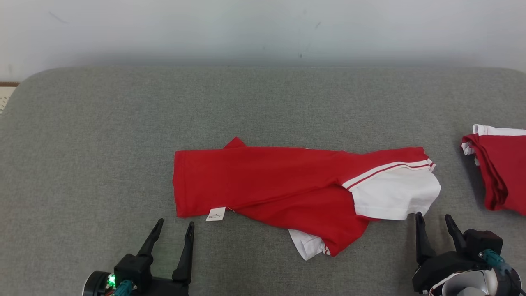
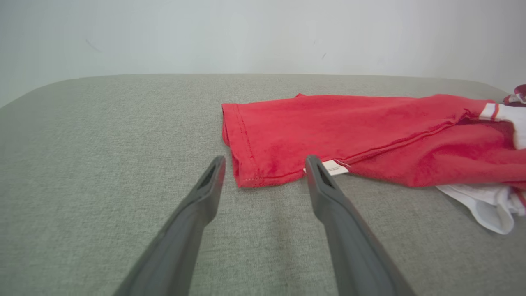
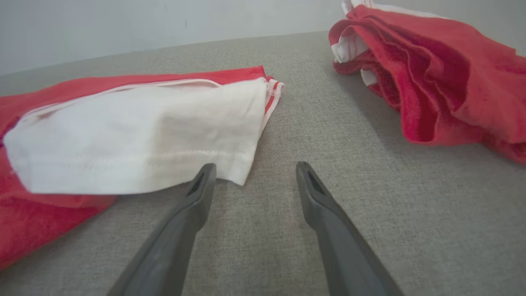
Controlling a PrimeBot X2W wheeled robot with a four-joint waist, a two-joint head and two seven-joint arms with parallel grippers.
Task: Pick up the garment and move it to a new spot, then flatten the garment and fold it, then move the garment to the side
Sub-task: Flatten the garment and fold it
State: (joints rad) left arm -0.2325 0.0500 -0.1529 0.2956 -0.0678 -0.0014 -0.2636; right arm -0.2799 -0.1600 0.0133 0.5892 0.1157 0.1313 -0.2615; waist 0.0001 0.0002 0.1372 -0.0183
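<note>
Grey upholstered table bears a half-folded red-and-white cotton shirt at centre, with left tool and right tool, both spread open and empty, poised at its near corners, apparently to grip and fold.

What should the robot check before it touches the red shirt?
1. Jaws of left gripper open and empty: ok.
2. Jaws of right gripper open and empty: ok.
3. Hem corner of red shirt just ahead of left gripper: ok.
4. Corner of white sleeve just ahead of right gripper: ok.
5. Shirt lying flat: not ok, it is rumpled, with a sleeve tucked underneath.
6. The other red garment lies apart from it: ok.
</note>
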